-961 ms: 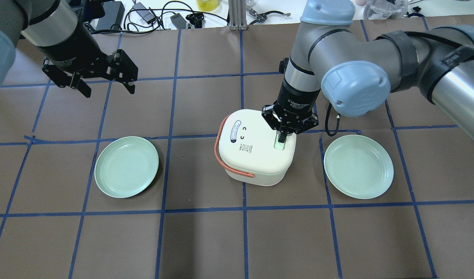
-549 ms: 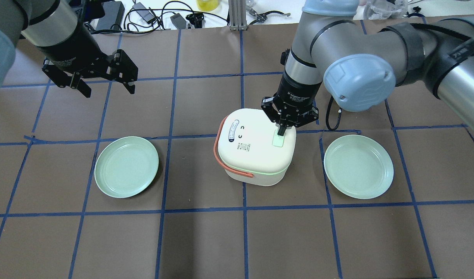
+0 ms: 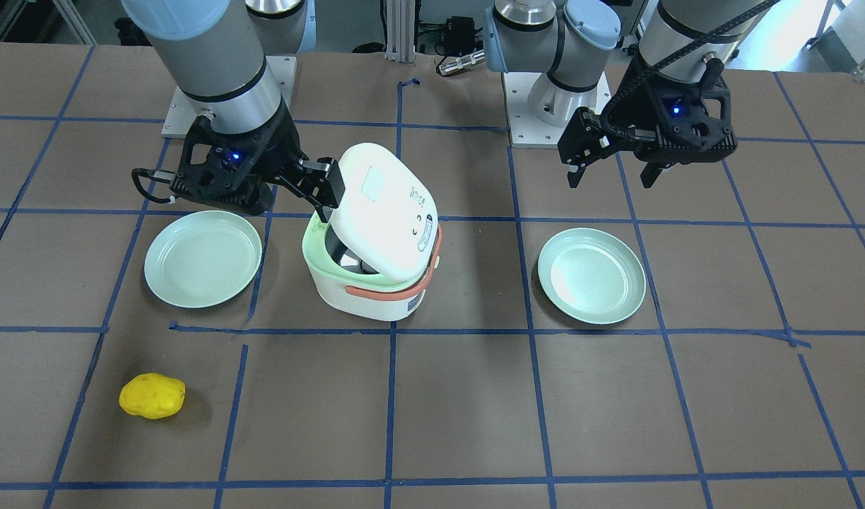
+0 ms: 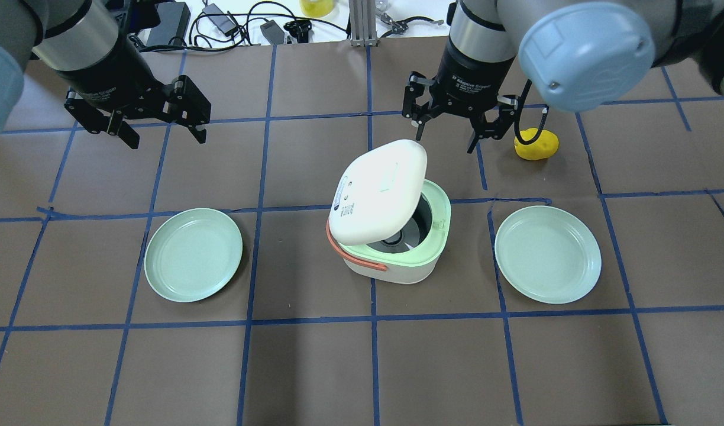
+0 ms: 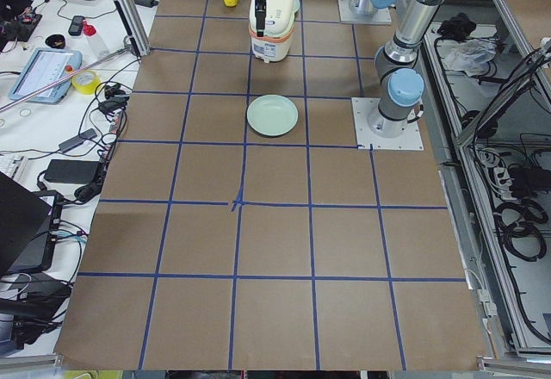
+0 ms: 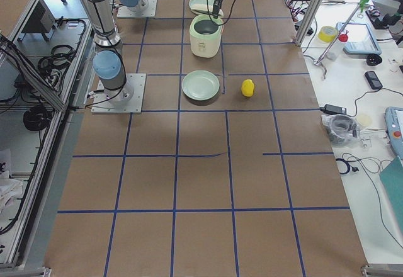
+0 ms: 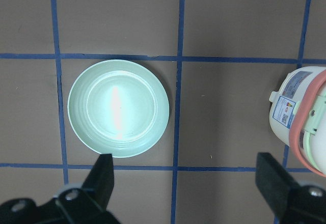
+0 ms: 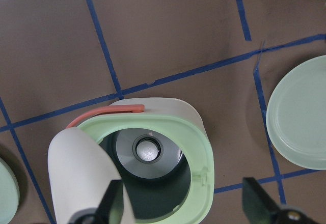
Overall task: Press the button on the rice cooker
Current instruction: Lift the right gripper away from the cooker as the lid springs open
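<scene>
Left gripper [image 4: 166, 139]: well apart from the rice cooker [image 4: 391, 273], to its left and on its far side. The fingers are spread wide with nothing between them. It is judged parked there to leave the cooker to the other arm.
Left plate [image 4: 193, 254]: flat on the table to the cooker's left, bare.
Rice cooker: between the two plates, upright.
Lid [image 4: 381, 189]: tilted up on the cooker's left side, so the green rim [image 4: 440, 216] and the empty inner pot [image 4: 406, 236] show. The press is judged done.
Button [image 3: 373, 185]: the pale square panel on the raised lid, untouched now.
Right gripper [image 4: 445, 141]: just past the cooker's far side, above the table. The fingers are spread wide and hold nothing. It is judged held off so the lid can swing freely.
Yellow lump [image 4: 536, 144]: on the table to the cooker's far right, taking no part.
Right plate [image 4: 547, 254]: flat on the table to the cooker's right, bare.
</scene>
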`<action>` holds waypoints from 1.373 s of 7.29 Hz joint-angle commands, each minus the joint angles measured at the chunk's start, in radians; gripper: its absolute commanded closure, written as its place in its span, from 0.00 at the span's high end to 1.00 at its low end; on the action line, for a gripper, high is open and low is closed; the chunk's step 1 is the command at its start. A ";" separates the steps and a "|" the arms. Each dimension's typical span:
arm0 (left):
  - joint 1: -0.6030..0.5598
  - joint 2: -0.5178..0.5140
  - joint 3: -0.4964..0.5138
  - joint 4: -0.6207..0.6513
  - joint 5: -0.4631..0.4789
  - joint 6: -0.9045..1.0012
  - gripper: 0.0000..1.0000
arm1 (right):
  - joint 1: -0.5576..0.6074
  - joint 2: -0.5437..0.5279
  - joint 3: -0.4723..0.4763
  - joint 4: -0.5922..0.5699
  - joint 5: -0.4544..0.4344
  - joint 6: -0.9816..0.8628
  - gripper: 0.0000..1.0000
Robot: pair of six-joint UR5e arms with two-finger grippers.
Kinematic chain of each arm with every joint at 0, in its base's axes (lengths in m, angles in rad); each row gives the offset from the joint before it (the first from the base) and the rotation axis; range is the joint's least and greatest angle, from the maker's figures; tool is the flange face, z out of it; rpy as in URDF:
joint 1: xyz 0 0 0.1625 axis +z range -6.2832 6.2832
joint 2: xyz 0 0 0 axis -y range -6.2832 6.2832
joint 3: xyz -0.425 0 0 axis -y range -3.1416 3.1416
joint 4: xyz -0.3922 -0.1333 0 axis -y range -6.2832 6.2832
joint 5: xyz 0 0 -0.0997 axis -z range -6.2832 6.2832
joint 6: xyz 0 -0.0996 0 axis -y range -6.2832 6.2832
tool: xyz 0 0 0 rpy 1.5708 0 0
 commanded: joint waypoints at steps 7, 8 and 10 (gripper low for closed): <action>0.000 0.000 0.000 0.000 0.000 0.000 1.00 | -0.180 -0.044 -0.050 0.093 -0.114 -0.323 1.00; 0.000 0.000 0.000 0.000 0.000 0.000 1.00 | -0.179 -0.044 -0.047 0.096 -0.114 -0.323 1.00; 0.000 0.000 0.000 0.000 0.000 0.000 1.00 | -0.179 -0.044 -0.047 0.096 -0.112 -0.321 1.00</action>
